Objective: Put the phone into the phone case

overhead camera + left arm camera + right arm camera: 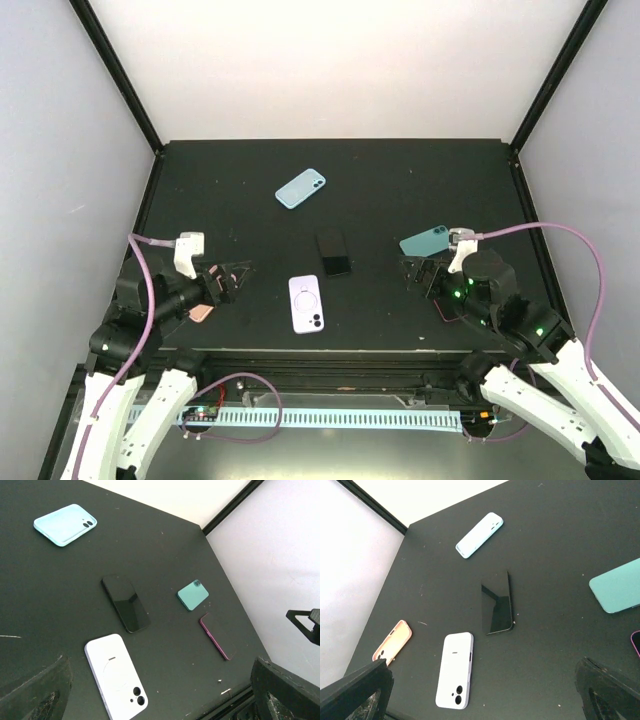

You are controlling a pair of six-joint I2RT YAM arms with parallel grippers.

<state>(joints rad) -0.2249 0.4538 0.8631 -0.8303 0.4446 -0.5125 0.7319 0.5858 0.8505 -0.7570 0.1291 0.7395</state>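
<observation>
Between the two grippers the phone (334, 252) lies flat, screen up, its long axis running away from the arm bases with a slight tilt. The left gripper (236, 277) and right gripper (412, 274) both point inward toward it, jaws wide apart with nothing between them. The phone is broadside to either approach, and the right looks a little nearer. The white case (307, 303) lies just on the near side of the phone, close but not touching, roughly parallel to it and toward the left arm. It seems the likely target, though it appears to lie back up, and a blue case (300, 188) sits farther back. The pink case (201, 312) is half hidden by the left gripper in the top view. A magenta-edged slab (218, 636) beside the right gripper cannot be told as phone or case, nor can the teal one (424, 240).
</observation>
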